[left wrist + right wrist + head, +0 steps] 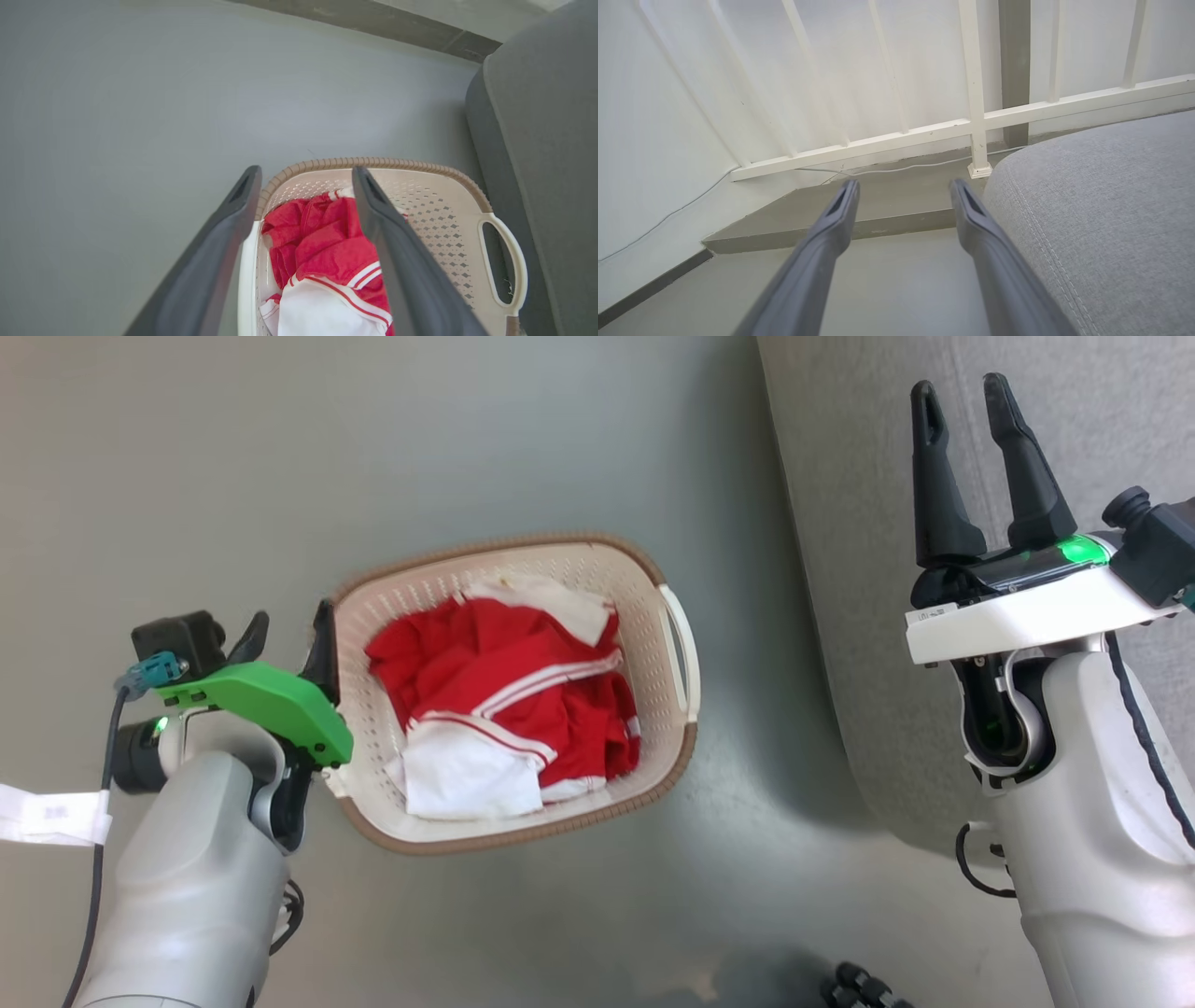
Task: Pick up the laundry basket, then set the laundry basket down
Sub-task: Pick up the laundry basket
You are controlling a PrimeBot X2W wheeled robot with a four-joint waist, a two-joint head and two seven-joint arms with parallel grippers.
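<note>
Handle [244, 289] of laundry basket [560, 565] between fingers of left gripper [289, 621], jaws apart, unclamped.
Set on floor [467, 429] beside sofa [840, 523] edge; right gripper [962, 387] likewise apart, well clear.

One handle of the laundry basket [560, 569] is mostly hidden by the left gripper [288, 639]. Its floor is covered by clothes [504, 700].

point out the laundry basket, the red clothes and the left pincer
laundry basket [579, 562], head view, perforated far wall
red clothes [495, 663], head view, middle of the pile
left pincer [307, 171], left wrist view, midway between fingertips
</note>
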